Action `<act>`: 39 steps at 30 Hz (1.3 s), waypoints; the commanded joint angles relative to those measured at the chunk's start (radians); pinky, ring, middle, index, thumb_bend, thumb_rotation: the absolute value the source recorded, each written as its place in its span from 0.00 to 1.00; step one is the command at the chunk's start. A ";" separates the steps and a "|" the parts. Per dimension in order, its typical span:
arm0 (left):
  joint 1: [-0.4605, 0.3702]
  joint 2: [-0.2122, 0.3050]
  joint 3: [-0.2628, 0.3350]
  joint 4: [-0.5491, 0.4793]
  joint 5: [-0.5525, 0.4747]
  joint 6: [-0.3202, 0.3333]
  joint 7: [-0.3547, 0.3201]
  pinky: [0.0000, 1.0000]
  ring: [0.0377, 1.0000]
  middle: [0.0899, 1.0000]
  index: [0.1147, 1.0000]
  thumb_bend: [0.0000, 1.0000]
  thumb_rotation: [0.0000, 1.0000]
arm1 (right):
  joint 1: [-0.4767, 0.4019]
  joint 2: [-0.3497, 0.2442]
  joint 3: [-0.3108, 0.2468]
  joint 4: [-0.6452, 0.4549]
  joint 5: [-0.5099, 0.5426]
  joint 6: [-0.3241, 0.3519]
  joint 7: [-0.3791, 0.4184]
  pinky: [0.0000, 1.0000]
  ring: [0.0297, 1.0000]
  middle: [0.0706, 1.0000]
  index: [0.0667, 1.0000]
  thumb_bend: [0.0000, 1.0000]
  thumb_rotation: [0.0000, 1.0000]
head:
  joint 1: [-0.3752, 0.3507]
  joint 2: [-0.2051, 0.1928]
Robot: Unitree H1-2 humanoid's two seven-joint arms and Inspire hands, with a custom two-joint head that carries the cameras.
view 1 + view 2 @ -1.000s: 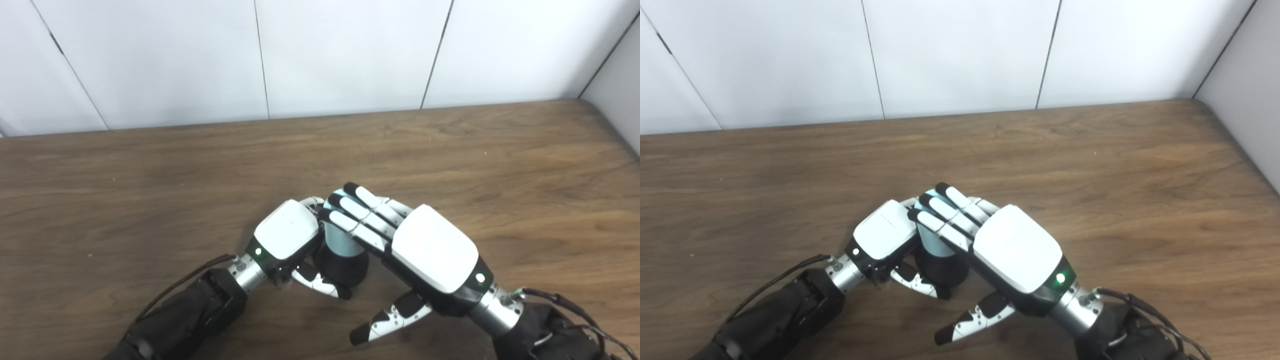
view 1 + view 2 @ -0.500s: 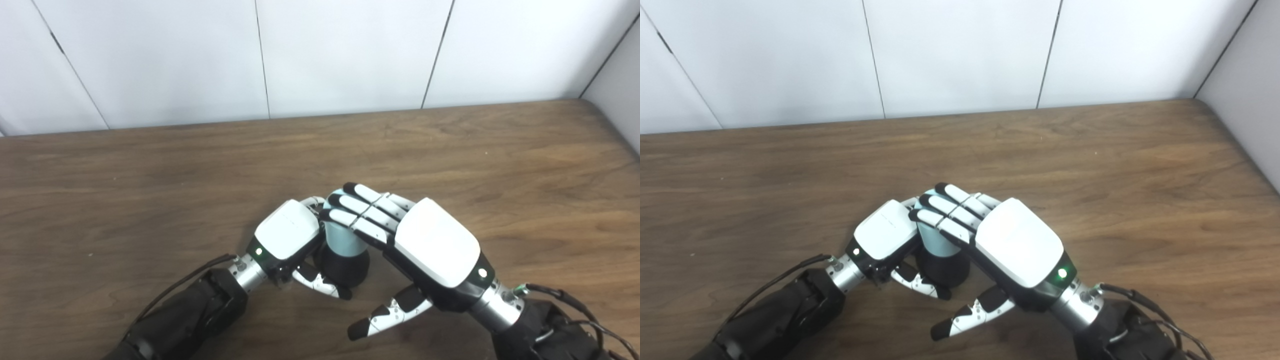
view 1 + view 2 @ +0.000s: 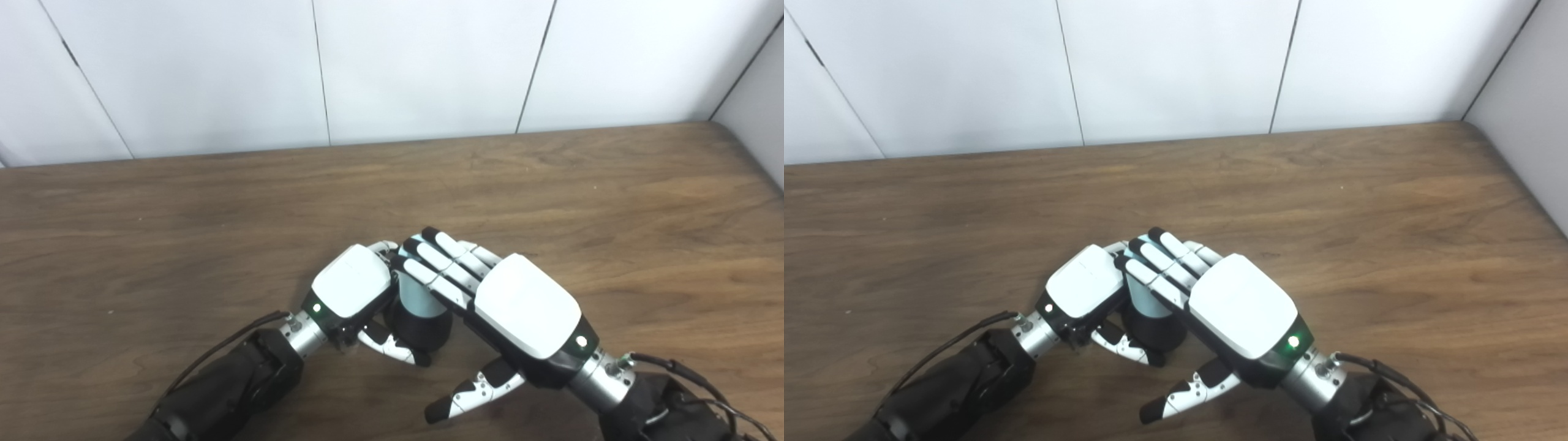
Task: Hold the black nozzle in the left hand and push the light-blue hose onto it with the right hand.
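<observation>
Resting atop light-blue hose (image 3: 415, 297): right hand (image 3: 490, 294)

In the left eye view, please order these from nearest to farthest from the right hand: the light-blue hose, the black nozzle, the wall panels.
1. light-blue hose: under the right hand's fingers, touching.
2. black nozzle: just below the hose, held by the left hand.
3. wall panels: behind the table's far edge.

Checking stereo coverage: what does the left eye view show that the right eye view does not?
Left eye only: slightly more of the wall and table at its far left edge. Right eye only: more side wall beyond the table's right corner. Both: the left hand gripping the black nozzle, and the right hand with fingers laid over the light-blue hose on the brown wooden table.
</observation>
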 commanded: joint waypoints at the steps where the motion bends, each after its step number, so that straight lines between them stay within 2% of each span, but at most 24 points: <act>1: 0.149 0.008 -0.120 0.107 0.102 -0.023 -0.178 0.77 0.45 0.38 0.47 0.51 0.00 | 0.079 -0.061 0.065 0.095 -0.021 0.002 0.233 0.87 0.96 0.98 0.95 0.87 1.00 | 0.000 0.001; 6: 0.150 0.008 -0.117 0.102 0.097 -0.017 -0.188 0.77 0.44 0.38 0.46 0.51 0.00 | 0.075 -0.067 0.073 0.099 -0.021 0.010 0.242 0.89 0.97 0.98 0.95 0.86 1.00 | -0.001 0.000; 10: 0.149 0.008 -0.118 0.106 0.105 -0.016 -0.180 0.77 0.44 0.38 0.47 0.51 0.00 | 0.077 -0.063 0.069 0.109 0.000 0.005 0.191 0.88 0.96 0.97 0.94 0.86 1.00 | -0.004 -0.003; 14: 0.143 0.007 -0.125 0.112 0.115 -0.017 -0.186 0.77 0.44 0.38 0.47 0.51 0.00 | 0.094 -0.027 0.040 0.145 0.041 -0.050 -0.045 0.82 0.92 0.93 0.91 0.82 0.92 | -0.005 -0.007; 17: 0.144 0.004 -0.125 0.116 0.117 -0.013 -0.180 0.77 0.45 0.38 0.46 0.51 0.00 | 0.085 -0.007 0.029 0.135 0.044 -0.055 -0.127 0.92 0.99 0.99 0.98 0.78 0.91 | -0.007 -0.010; 22: 0.146 -0.002 -0.121 0.129 0.110 -0.016 -0.165 0.76 0.43 0.39 0.46 0.52 0.00 | 0.044 0.020 0.015 0.094 0.049 -0.035 -0.115 1.00 1.00 1.00 1.00 0.77 0.92 | -0.006 -0.013; 25: 0.145 -0.003 -0.122 0.127 0.111 -0.014 -0.171 0.75 0.43 0.38 0.46 0.51 0.00 | 0.023 0.037 0.006 0.073 0.048 -0.025 -0.098 1.00 1.00 1.00 1.00 0.78 0.92 | -0.007 -0.014; 34: 0.142 -0.006 -0.124 0.142 0.114 -0.018 -0.163 0.75 0.43 0.38 0.46 0.51 0.00 | -0.002 0.070 -0.025 0.068 0.032 -0.050 -0.145 1.00 1.00 1.00 1.00 0.80 0.94 | -0.010 -0.025; 39: 0.141 -0.006 -0.125 0.148 0.110 -0.026 -0.155 0.76 0.43 0.38 0.46 0.51 0.00 | -0.010 0.085 -0.047 0.057 0.029 -0.031 -0.120 1.00 1.00 1.00 1.00 0.83 0.94 | -0.008 -0.032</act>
